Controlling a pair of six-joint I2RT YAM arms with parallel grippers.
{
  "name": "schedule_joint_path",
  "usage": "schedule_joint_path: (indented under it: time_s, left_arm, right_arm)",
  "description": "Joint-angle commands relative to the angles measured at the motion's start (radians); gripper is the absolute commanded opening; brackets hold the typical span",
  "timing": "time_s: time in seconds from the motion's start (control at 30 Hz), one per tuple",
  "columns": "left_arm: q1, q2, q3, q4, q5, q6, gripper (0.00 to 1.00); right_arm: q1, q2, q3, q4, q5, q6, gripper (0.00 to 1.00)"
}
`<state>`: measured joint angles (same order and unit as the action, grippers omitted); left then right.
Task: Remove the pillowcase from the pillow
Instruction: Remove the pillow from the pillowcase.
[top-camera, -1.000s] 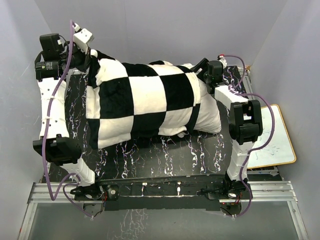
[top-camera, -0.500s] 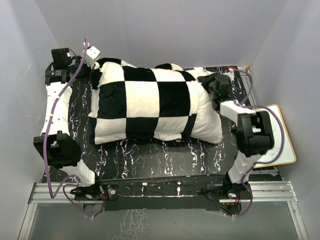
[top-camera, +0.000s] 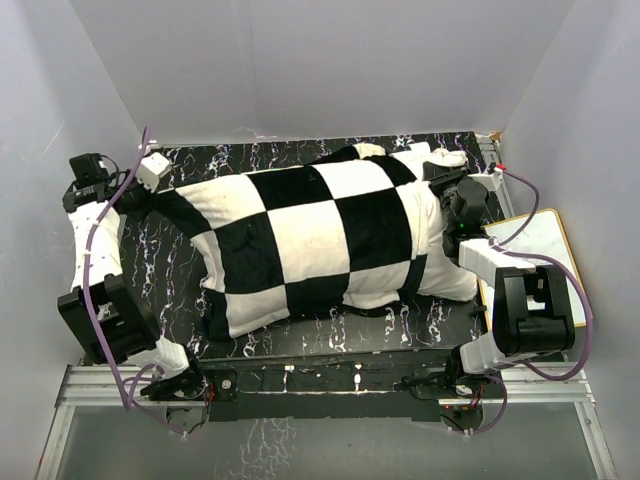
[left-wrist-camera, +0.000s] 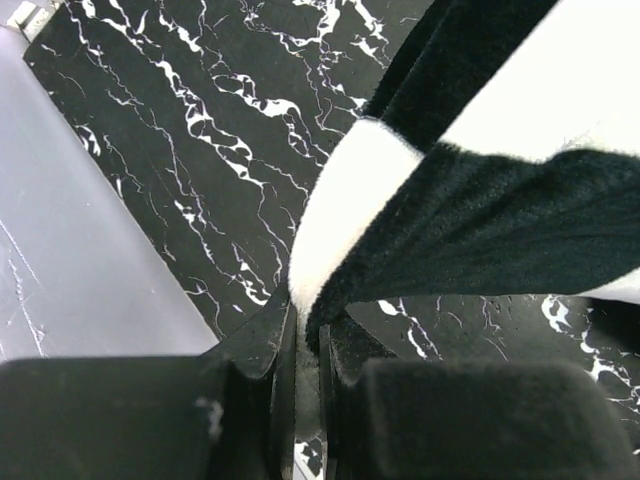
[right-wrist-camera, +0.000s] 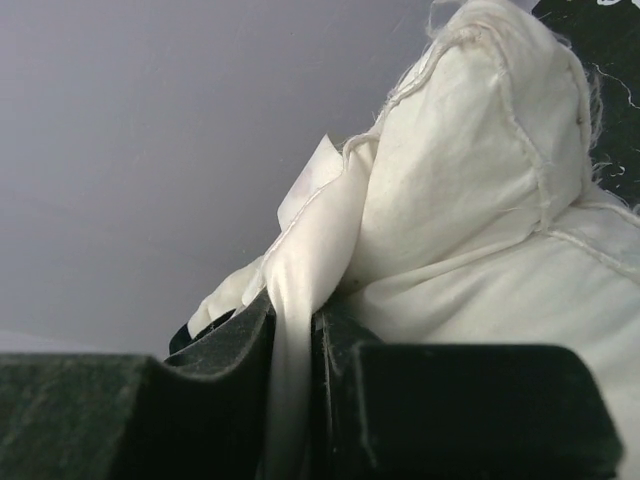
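L gripper (left-wrist-camera: 308, 325), frame's left, pinched tight on pillowcase (top-camera: 320, 235) corner; R gripper (right-wrist-camera: 293, 320), right side, clamped pillow (right-wrist-camera: 470, 180) fabric.

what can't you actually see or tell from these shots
Top view: most of the pillow is hidden inside the pillowcase; only its right end shows.
Left wrist view: the left gripper pinches a pillowcase corner; the rest runs off the frame's edge.
Right wrist view: the right gripper pinches pillow fabric; only a bit of the pillowcase is in frame, so its opening cannot be seen.
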<state>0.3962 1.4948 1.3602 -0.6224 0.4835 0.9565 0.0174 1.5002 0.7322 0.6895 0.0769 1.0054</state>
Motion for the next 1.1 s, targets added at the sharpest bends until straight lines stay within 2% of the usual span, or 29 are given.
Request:
schedule_joint_path:
  time_s: [0.0,0.23,0.33,0.37,0.4,0.43,0.47,0.57,0.67,0.8,0.93,1.07]
  left_arm:
    - [0.176,0.027,0.050,0.048,-0.118,0.102,0.00]
    - [0.249,0.091,0.079,0.123,-0.152,0.174,0.00]
    - [0.204,0.080,0.118,-0.044,-0.035,0.171,0.03]
    - [0.160,0.066,0.126,-0.113,0.000,0.160,0.34]
    - [0.111,0.053,0.133,-0.195,0.036,0.166,0.71]
    - [0.061,0.034,0.136,-0.267,0.093,0.174,0.94]
    - [0.016,0.009,0.132,-0.313,0.152,0.157,0.97]
    - [-0.117,-0.036,0.127,-0.424,0.283,0.122,0.97]
    - [-0.224,-0.065,0.120,-0.491,0.350,0.121,0.97]
    - [-0.404,-0.095,0.154,-0.451,0.298,0.106,0.97]
    - [-0.572,-0.015,0.343,-0.430,0.269,0.083,0.97]
    - [-0.721,0.080,0.486,-0.417,0.201,0.083,0.97]
  right_arm:
    - [-0.107,-0.048,-0.031,-0.085,0.300,-0.037,0.08]
    - [-0.175,-0.080,-0.099,-0.132,0.306,-0.058,0.08]
    - [-0.163,-0.057,-0.062,-0.139,0.242,-0.117,0.08]
    - [-0.152,-0.033,-0.020,-0.211,0.229,-0.132,0.08]
    - [-0.136,-0.008,0.024,-0.269,0.226,-0.148,0.08]
    - [-0.116,0.017,0.063,-0.301,0.225,-0.175,0.08]
    - [-0.095,0.039,0.098,-0.337,0.233,-0.208,0.08]
    - [-0.047,0.091,0.197,-0.462,0.290,-0.261,0.08]
    - [-0.028,0.094,0.211,-0.474,0.309,-0.281,0.08]
    - [0.001,0.089,0.170,-0.308,0.126,-0.320,0.08]
    - [0.140,0.117,0.221,-0.193,-0.007,-0.415,0.08]
    - [0.220,0.124,0.268,-0.143,-0.068,-0.388,0.08]
